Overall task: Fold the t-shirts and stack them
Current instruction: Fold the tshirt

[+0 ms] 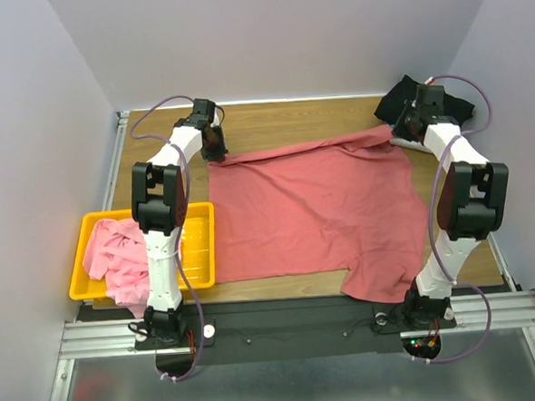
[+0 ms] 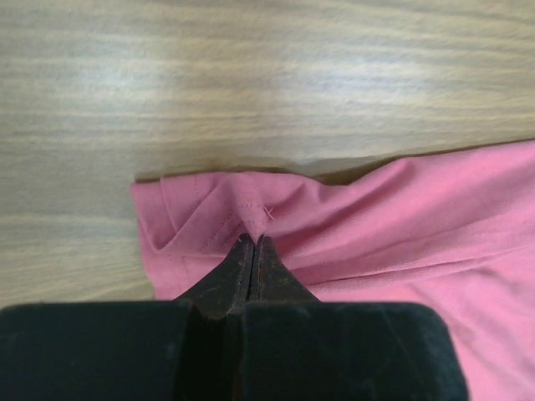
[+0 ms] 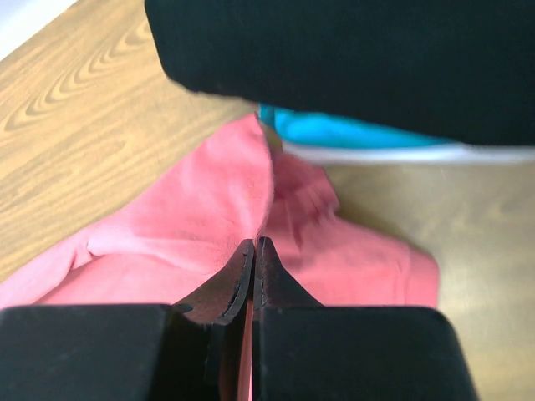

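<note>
Dusty-red shirt spread mostly flat across the middle of the wooden table, near right part lapping over the front edge. Left gripper pinched closed on the shirt's far left corner (stitched hem bunched at the tips). Right gripper likewise clamped on the far right corner, cloth peaking up into a ridge between the jaws. Light pink shirt crumpled in the yellow basket, left of the red one. Black shirt heaped in the far right corner, just behind the right gripper.
</note>
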Motion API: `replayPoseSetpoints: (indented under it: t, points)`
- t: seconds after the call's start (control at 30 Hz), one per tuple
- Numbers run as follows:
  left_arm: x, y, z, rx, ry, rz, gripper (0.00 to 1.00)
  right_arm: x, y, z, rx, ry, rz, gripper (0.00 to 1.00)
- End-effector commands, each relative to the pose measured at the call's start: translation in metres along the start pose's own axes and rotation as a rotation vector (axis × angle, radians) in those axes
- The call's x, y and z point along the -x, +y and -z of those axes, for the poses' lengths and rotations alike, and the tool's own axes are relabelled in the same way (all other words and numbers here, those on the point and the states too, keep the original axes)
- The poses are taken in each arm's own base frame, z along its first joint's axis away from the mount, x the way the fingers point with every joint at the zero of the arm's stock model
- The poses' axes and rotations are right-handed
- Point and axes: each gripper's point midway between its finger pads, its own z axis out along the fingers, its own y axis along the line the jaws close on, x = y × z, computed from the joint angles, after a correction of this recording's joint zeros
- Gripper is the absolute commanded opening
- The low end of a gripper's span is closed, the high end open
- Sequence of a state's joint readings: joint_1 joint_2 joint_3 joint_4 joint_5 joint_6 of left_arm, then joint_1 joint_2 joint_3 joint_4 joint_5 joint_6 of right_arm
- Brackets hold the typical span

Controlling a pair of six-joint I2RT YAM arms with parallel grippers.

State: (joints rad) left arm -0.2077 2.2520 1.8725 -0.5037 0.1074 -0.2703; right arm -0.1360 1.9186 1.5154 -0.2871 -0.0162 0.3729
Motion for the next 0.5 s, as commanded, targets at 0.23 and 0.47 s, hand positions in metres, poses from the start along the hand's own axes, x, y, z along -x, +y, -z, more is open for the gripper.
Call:
replayPoseSetpoints:
  t: [0.23, 0.47]
  points:
    - [0.046, -0.002, 0.056, -0.016, -0.153, -0.026, 0.00, 0.011, -0.007, 0.064, -0.067, -0.042, -0.041, 0.00]
    - [0.036, 0.001, 0.060, -0.036, -0.118, -0.021, 0.00, -0.008, -0.020, 0.076, -0.120, 0.017, -0.030, 0.00]
